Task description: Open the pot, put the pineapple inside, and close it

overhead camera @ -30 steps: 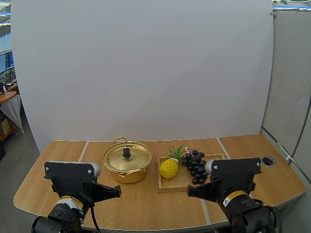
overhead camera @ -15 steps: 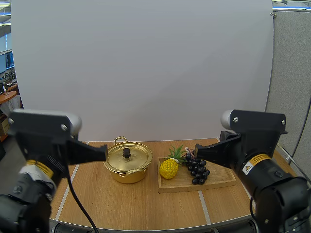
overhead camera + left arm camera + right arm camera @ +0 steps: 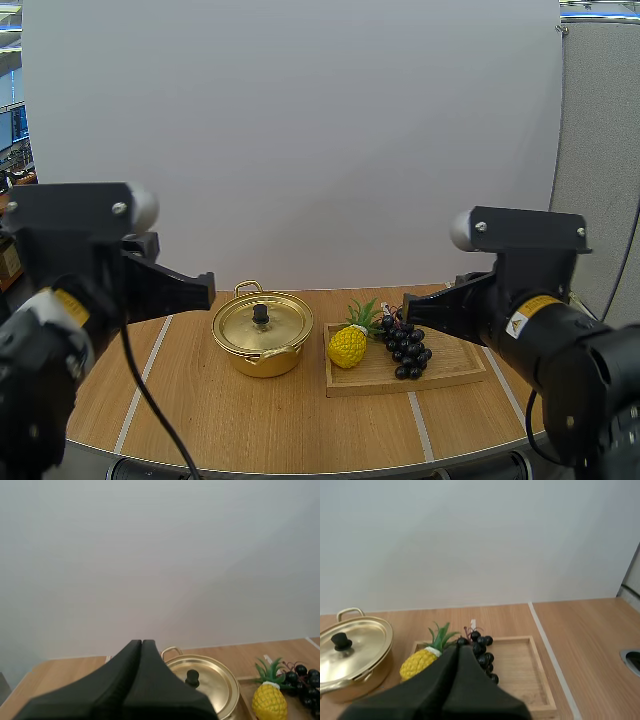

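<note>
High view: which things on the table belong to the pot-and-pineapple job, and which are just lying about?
For the job: pot; lid, on the pot; pineapple.
Lying about: bunch of grapes; wooden tray, which holds both fruits.

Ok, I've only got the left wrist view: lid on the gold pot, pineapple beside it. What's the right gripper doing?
Observer: The right gripper is shut on nothing, closed into one dark wedge.
Operator: Where is it?
Observer: Hovering above the table, its tip toward the bunch of grapes.
Operator: What's the pineapple lying on?
Observer: The pineapple lies in a wooden tray, at the end nearest the pot.
</note>
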